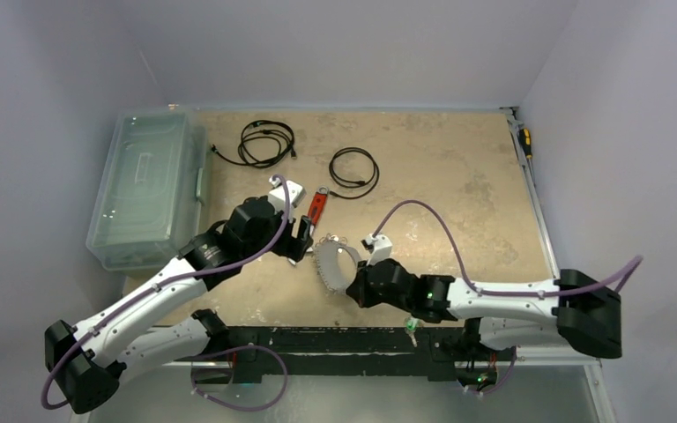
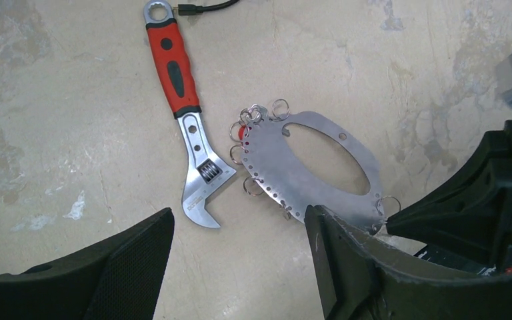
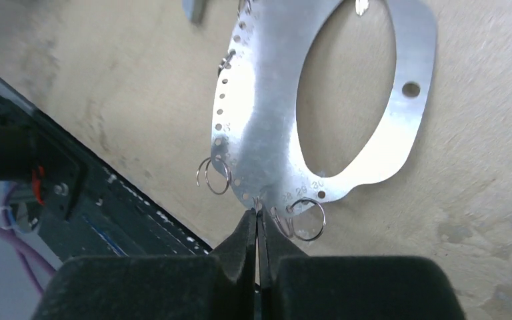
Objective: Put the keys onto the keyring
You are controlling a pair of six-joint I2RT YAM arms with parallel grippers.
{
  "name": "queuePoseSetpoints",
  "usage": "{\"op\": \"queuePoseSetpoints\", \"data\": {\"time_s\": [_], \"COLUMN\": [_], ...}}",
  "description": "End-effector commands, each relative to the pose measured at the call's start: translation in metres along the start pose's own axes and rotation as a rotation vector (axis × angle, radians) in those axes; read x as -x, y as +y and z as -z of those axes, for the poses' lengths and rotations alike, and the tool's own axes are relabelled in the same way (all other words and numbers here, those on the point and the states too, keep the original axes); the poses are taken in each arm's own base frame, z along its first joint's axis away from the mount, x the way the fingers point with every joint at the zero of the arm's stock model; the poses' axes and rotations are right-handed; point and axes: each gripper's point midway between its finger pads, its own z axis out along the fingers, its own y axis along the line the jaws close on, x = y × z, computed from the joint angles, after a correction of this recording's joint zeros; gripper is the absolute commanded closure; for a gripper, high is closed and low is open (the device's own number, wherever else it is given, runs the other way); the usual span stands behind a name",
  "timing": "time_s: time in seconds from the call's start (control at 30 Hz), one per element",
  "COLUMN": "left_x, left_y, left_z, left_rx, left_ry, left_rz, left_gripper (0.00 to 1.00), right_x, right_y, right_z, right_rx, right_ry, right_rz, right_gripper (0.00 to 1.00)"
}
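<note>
The left pincer hovers with its jaws wide apart and nothing between them, over the desk a little left of the middle of the near edge. Just beyond it lies the red-handled adjustable wrench, handle toward the far edge, jaw end toward the near edge.

Just right of the wrench's jaw, apart from it, is the keyring: a flat silvery oval plate with a large oval cut-out, a row of small holes along one rim and a few split rings hanging from it. Among the rings at its far-left end shows a speck of red, probably the red-headed key; no green one can be made out.

The plate's long axis runs slantwise from that far-left end to its near-right end. There the right pincer is closed tight on the rim, looking along the axis.

So the held end belongs to the right arm, and the free end lies nearer the left pincer, which seems better placed for threading.
</note>
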Motion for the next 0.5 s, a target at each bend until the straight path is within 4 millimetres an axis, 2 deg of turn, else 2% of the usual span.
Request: {"op": "queuePoseSetpoints", "data": {"time_s": [0.0,0.23,0.37,0.47], "left_x": [0.022,0.035,0.042,0.053], "left_y": [-0.005,-0.022,-0.052,-0.077], "left_z": [0.011,0.025,0.037,0.052], "left_rx": [-0.031,-0.134,-0.314,-0.469], "left_ry": [-0.094,-0.167,-0.218,-0.312], "left_rz": [-0.008,-0.008,-0.036,-0.074], "left_gripper": [0.28,0.29,0.29,0.29], "right_x": [0.019,0.041,0.059,0.076], "right_y": [-0.008,-0.02,-0.022,-0.015], "right_z": [0.016,0.025,0.032,0.039], "right_rx": [-0.008,-0.022,-0.028,0.014], "right_ry": [-0.101,-0.239,-0.333,-0.428], "right_rz": [0.023,0.06,0.093,0.121], "right_gripper": [1.0,1.0,1.0,1.0]}}
